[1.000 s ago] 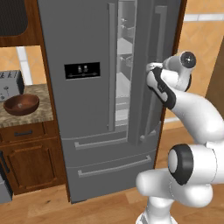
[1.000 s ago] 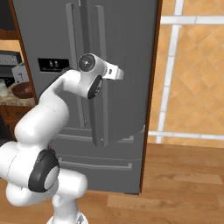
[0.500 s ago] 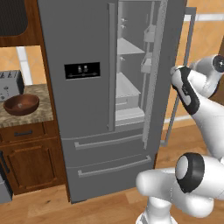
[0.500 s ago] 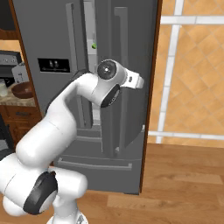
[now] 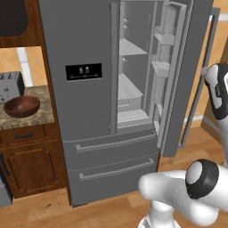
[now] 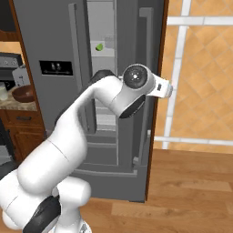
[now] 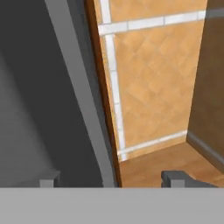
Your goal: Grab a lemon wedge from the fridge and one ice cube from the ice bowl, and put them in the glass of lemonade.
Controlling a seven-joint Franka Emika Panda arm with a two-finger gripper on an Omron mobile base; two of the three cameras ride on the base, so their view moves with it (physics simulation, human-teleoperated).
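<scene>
The grey fridge [image 5: 84,111] stands with its right door [image 5: 185,80] swung wide, baring white shelves. A small yellow-green lemon wedge [image 6: 98,46] lies on an upper shelf. On the counter to the left sits the reddish-brown ice bowl [image 5: 21,106], also seen as the ice bowl [image 6: 23,93] beside the pale glass of lemonade [image 6: 2,93] at the picture's edge. My gripper [image 7: 111,179] is open, fingertips [image 7: 175,177] wide apart, with the door's long grey handle [image 7: 76,92] running up between them, untouched. My wrist [image 5: 217,91] hangs by the outer face of the open door.
A grey toaster [image 5: 10,87] stands behind the bowl on the stone counter [image 5: 40,116], above wooden cabinets. Two fridge drawer fronts [image 5: 111,167] are closed. A tiled wall [image 6: 200,68] and wooden floor [image 6: 191,182] lie right of the door.
The fridge's right door has swung from ajar to wide open, and my hand has travelled right with its handle. The shelves inside now show.
</scene>
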